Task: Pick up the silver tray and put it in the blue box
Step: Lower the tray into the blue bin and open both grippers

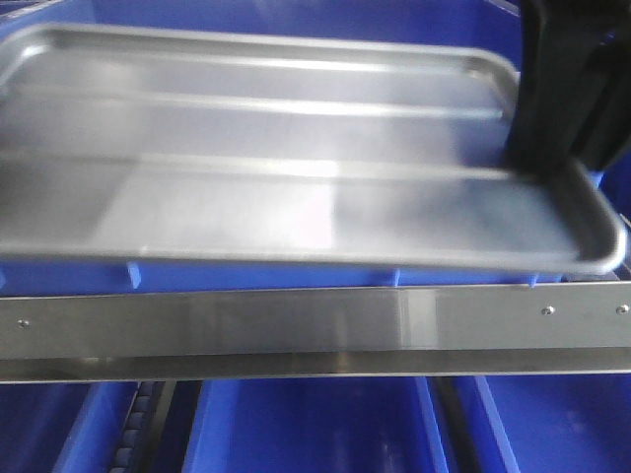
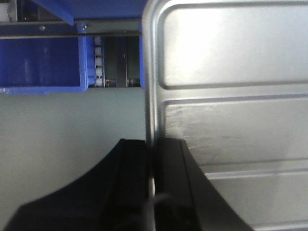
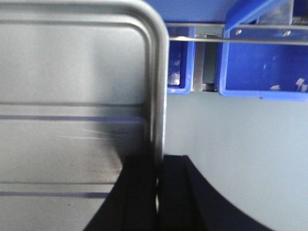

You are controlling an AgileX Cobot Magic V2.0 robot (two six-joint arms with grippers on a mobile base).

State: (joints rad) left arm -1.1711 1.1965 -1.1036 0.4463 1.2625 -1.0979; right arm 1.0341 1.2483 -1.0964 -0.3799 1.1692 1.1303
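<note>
The silver tray (image 1: 296, 168) hangs level between both arms. It is a shallow rectangle of brushed, mirror-like metal with rounded corners and a sloped raised rim. Two long straight ridges cross its recessed centre panel.

In the left wrist view the left gripper (image 2: 151, 183) sits at 6 o'clock. Its matte black fingers (image 2: 130, 183) are clamped on the tray's thin upright rim, one outside and one inside. In the right wrist view the right gripper (image 3: 158, 187), also at 6 o'clock, pinches the opposite rim in the same way. In the front view it appears as a dark block at 2 o'clock on the tray's corner.

The blue box (image 1: 256, 271) is glossy bright-blue plastic. Its smooth wall shows at 12 o'clock beyond the tray's far edge. A ribbed strip of it shows at 6 o'clock, just under the near edge. I cannot tell whether the tray touches the box.

Below that strip runs a flat brushed steel rail (image 1: 296, 325) with small screw heads, spanning from 9 to 3 o'clock. Under the rail lie more blue bins (image 1: 306, 424), smooth-walled and open-topped.

In the left wrist view a strip of small pale rollers (image 2: 98, 62) stands at 11 o'clock beside one bin. A plain, pale grey matte surface (image 2: 57, 139) fills the 9 o'clock side.
</note>
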